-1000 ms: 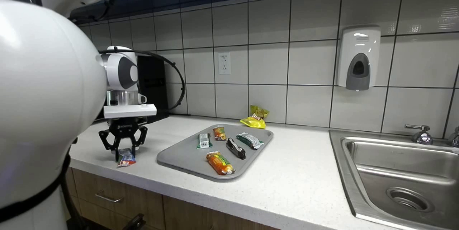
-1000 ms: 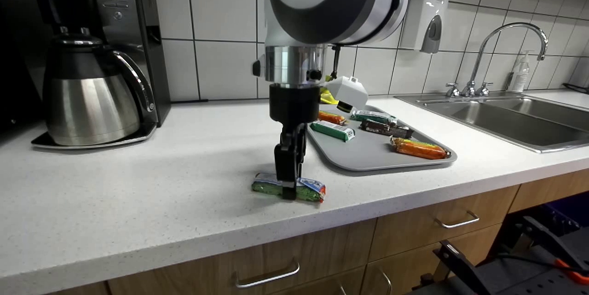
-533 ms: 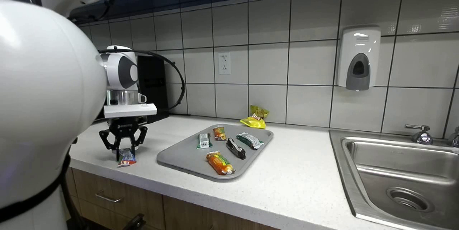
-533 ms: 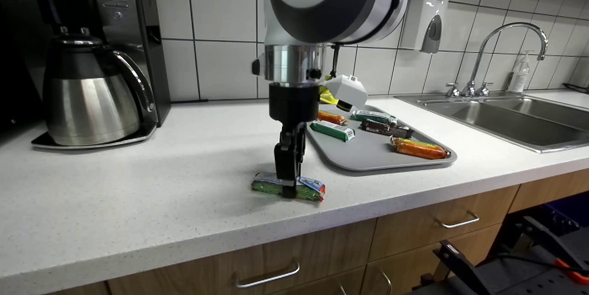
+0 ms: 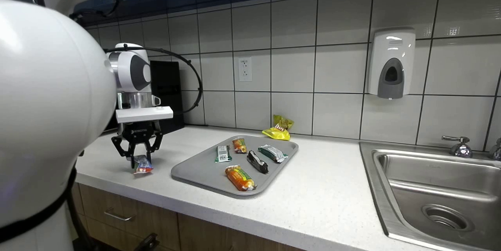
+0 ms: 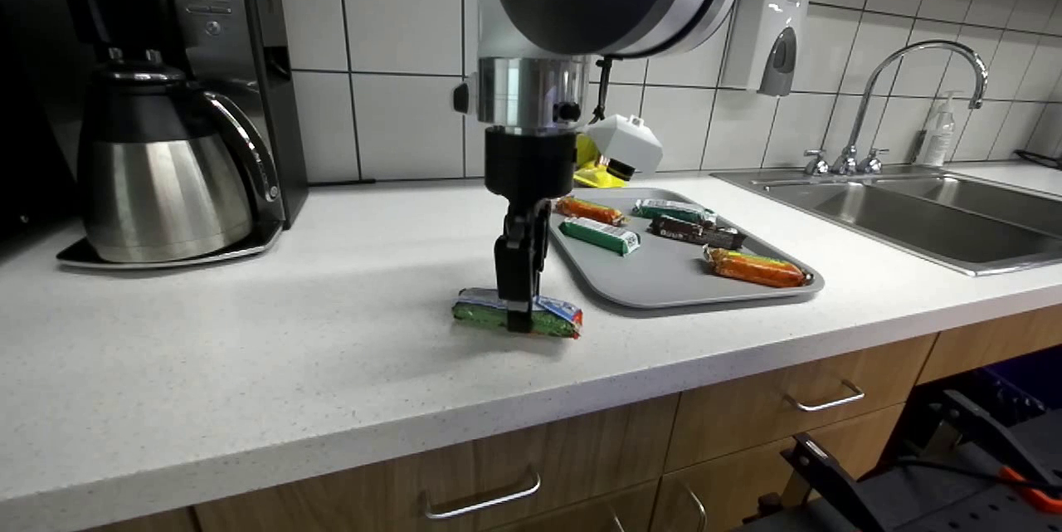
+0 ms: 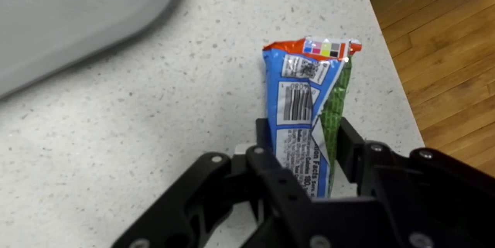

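- The gripper (image 7: pixel 304 134) pointed straight down over the table (image 6: pixel 249 349), its jaws pinching a wrapped bar (image 7: pixel 297 97) by both long sides.
- That bar, blue and white with a barcode on top, green along one side and red-orange at one end, hung just above the table, near the front edge.
- Past that edge, the wrist view showed wooden floor (image 7: pixel 444 66).
- A grey tray (image 5: pixel 199 170) lay flat near the held bar, apart from it.
- On the tray were a front orange pack (image 5: pixel 240 178), a rear orange pack (image 5: pixel 239 145), a green pack (image 5: pixel 223 154) on the half nearer the gripper, a green-and-white pack (image 5: pixel 273 153) toward the sink (image 5: pixel 379 188), and a dark brown pack (image 5: pixel 257 162) between that one and the front orange one.
- Behind the tray, a crumpled yellow bag (image 5: pixel 278 128) leaned against the tiled wall (image 5: pixel 293 71).
- A white soap dispenser (image 5: pixel 393 63) was fixed to the wall in both exterior views.
- The steel sink had a curved faucet (image 6: pixel 937 45); a pump bottle (image 6: pixel 939 134) stood behind it.
- In an exterior view, a coffee maker (image 6: pixel 232 42) with a steel carafe (image 6: pixel 162 192) stood across the jaws from the tray.
- Wooden drawers (image 6: pixel 597 441) ran beneath.
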